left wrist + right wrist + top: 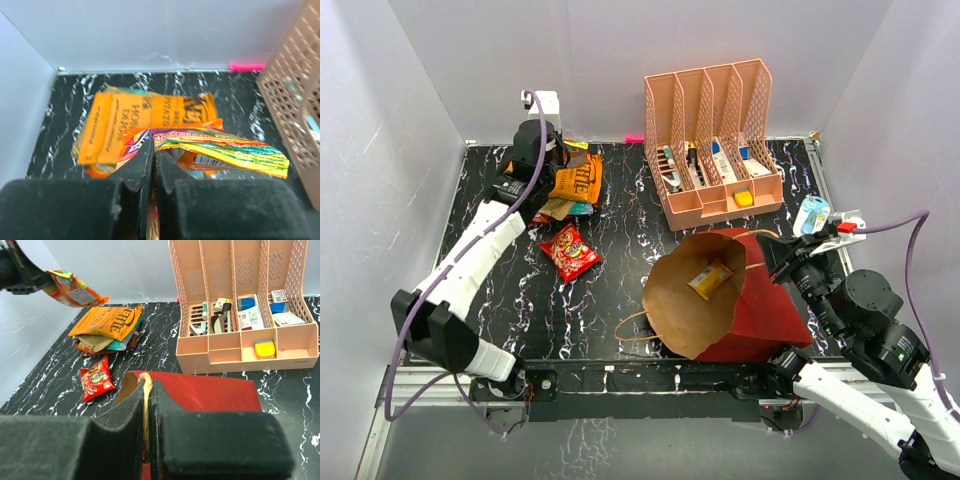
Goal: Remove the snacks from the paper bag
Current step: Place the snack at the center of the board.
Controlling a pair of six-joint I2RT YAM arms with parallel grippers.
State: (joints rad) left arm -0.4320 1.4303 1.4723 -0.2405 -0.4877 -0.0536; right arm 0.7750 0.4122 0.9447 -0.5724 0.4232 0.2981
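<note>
The peach organizer [715, 140] fills the table's 1 o'clock corner, with pens and small boxes in its tall rear slots. Just before it, at 5 o'clock, the paper bag [760, 310] lies on its side with its mouth gaping toward 9 o'clock and a yellow packet [710, 280] inside. The right gripper [149, 387] is clamped on the bag's twine handle [144, 376]. At 11 o'clock a pile of snacks [578, 185] sits below the left gripper [152, 150], which pinches a striped packet [225, 152] — lifted clear of the pile, it seems. A red packet [570, 250] lies alone at 9 o'clock, and a light-blue object [812, 213] rests at 3 o'clock. The table [610, 290] is black with white veins — plain white walls [570, 60] close it in
</note>
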